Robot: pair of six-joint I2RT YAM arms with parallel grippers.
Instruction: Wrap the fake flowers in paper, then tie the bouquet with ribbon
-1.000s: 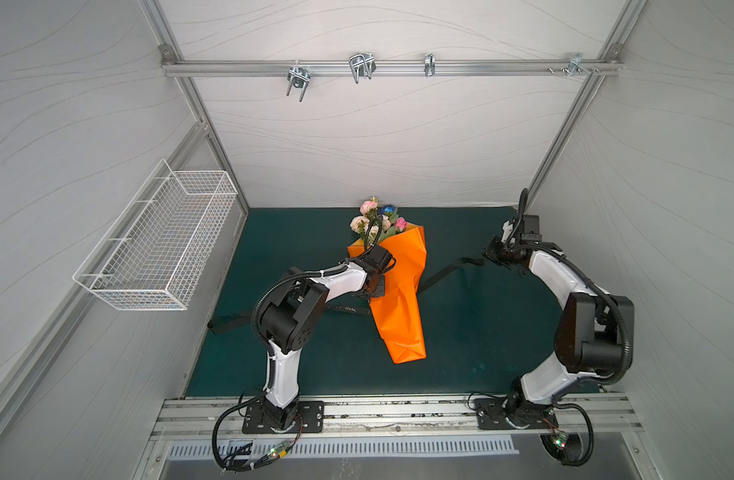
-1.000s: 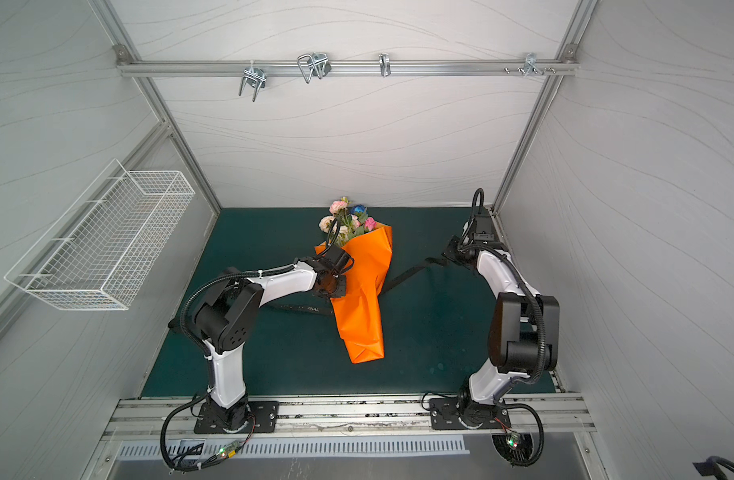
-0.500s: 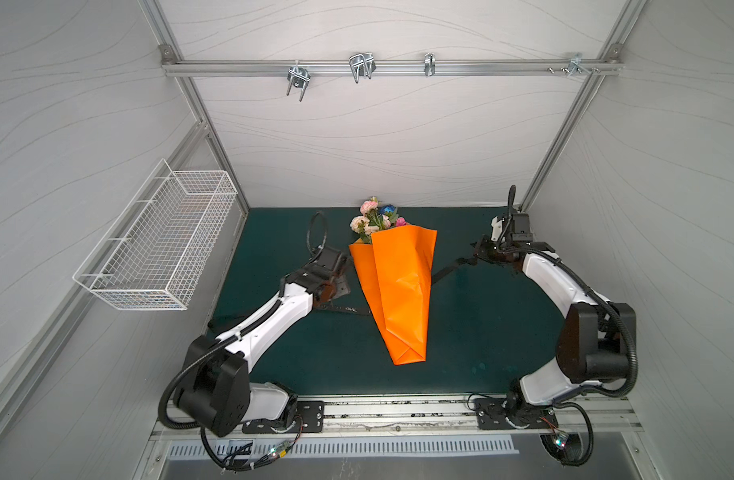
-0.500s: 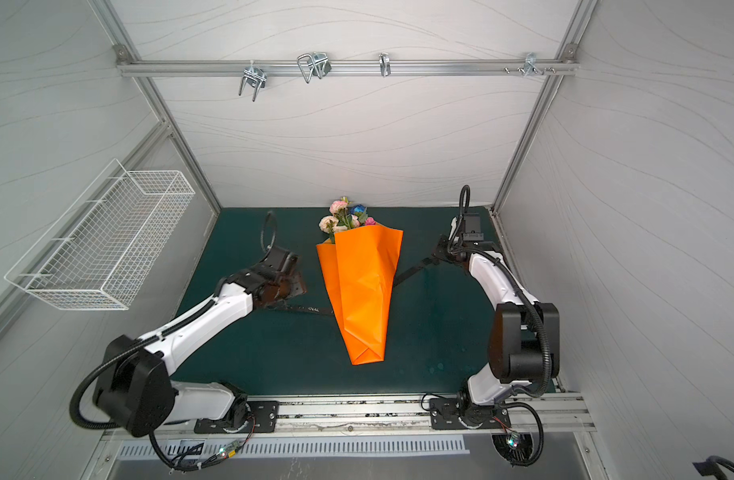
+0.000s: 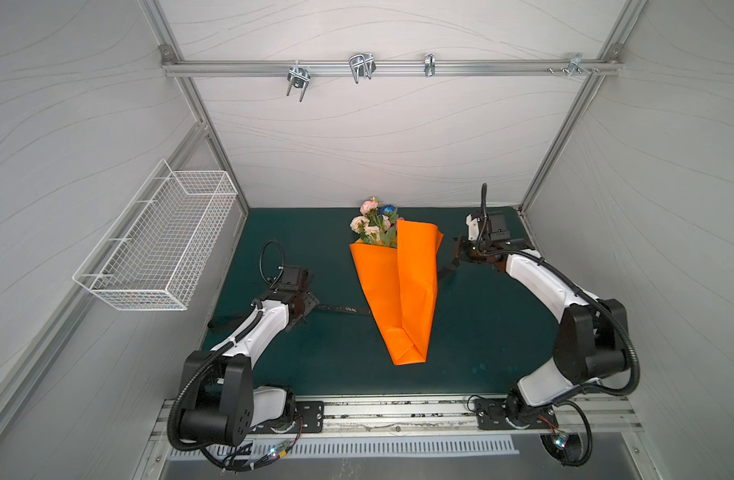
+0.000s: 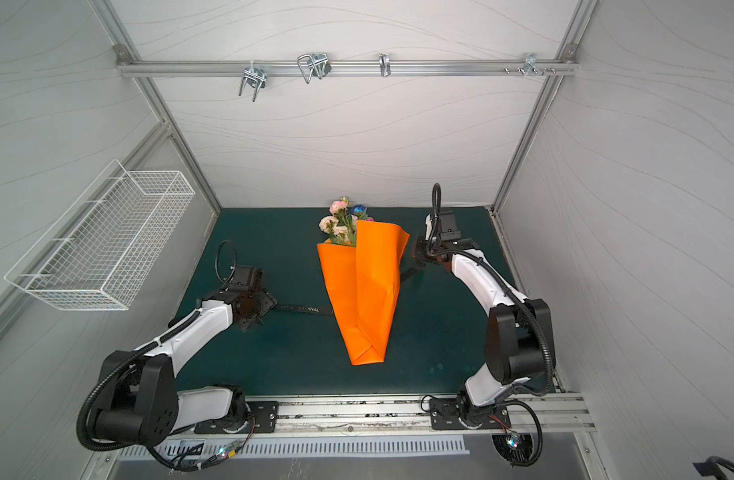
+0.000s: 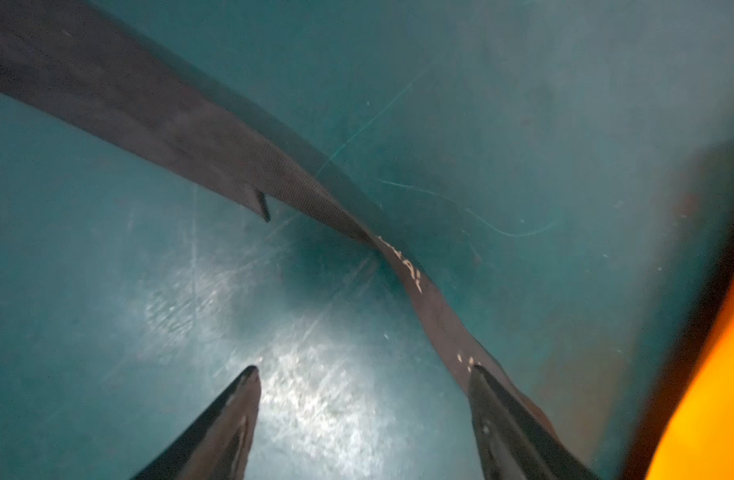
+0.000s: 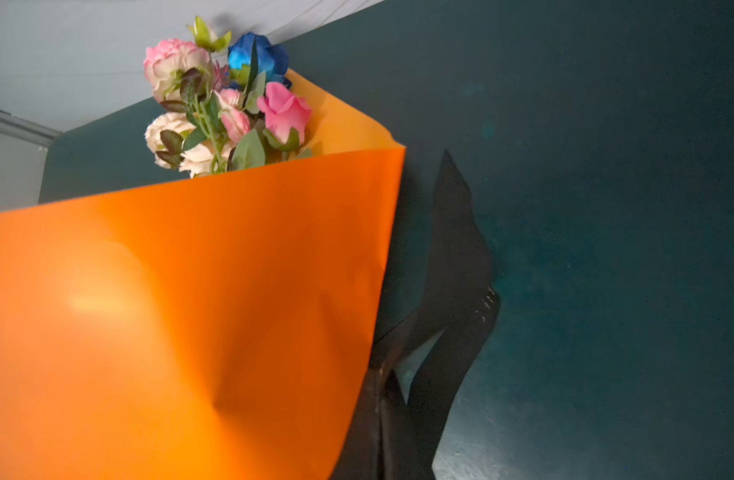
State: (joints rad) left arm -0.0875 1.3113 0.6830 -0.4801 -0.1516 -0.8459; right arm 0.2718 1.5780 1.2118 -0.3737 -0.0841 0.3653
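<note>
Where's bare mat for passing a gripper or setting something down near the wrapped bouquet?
Free: mat between the orange paper tip and front rail; between paper and right arm; back-left corner beside the bouquet. Crowded: black ribbon under the open left gripper; ribbon into the shut right gripper.

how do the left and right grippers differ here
The left gripper is open, gripping nothing; the right gripper is shut on the black ribbon. The left gripper is left of the orange wrapping paper; the right gripper is to its right, nearer the bouquet of fake flowers. The left hangs low over the green mat, the right higher.
</note>
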